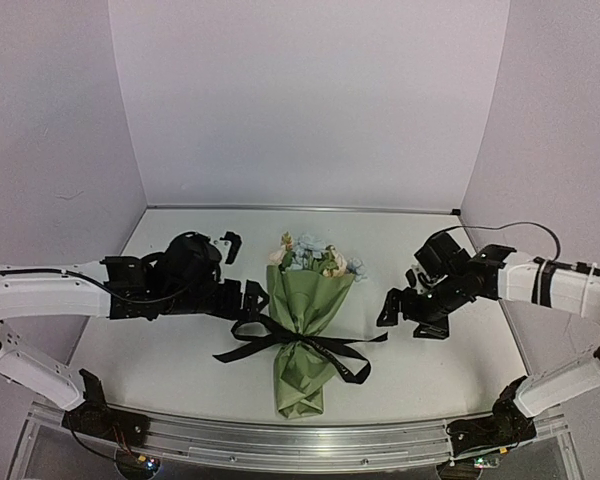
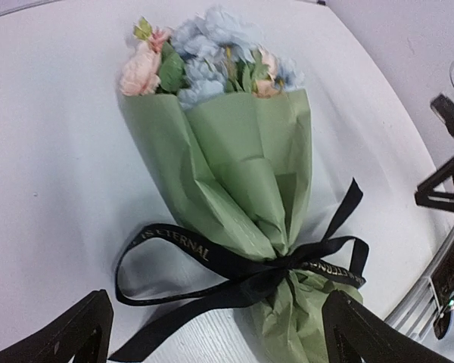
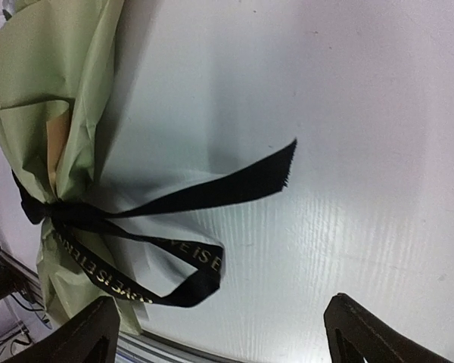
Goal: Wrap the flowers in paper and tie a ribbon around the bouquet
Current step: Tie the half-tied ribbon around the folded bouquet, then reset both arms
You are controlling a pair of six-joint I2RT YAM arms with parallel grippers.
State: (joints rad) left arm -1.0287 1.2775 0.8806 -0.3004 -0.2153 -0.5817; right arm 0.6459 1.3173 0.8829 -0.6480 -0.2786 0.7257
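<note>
The bouquet [image 1: 305,320] lies in the middle of the table, its blossoms pointing away from the arm bases. Pale flowers [image 1: 315,258] [image 2: 204,57] show at the wide end of the olive-green paper [image 2: 242,159] [image 3: 53,76]. A black ribbon [image 1: 300,343] [image 2: 174,240] [image 3: 212,189] with light lettering is tied in a bow round the narrow part of the cone, with its loops and tails resting on the table. My left gripper [image 1: 242,272] [image 2: 218,318] stands open just left of the bow, holding nothing. My right gripper [image 1: 400,292] [image 3: 223,310] is open to the right, off the ribbon's tail.
The white table [image 1: 180,370] is closed in by pale walls at the back and on both sides. A metal rail [image 1: 280,440] runs along the near edge, just below the foot of the paper cone.
</note>
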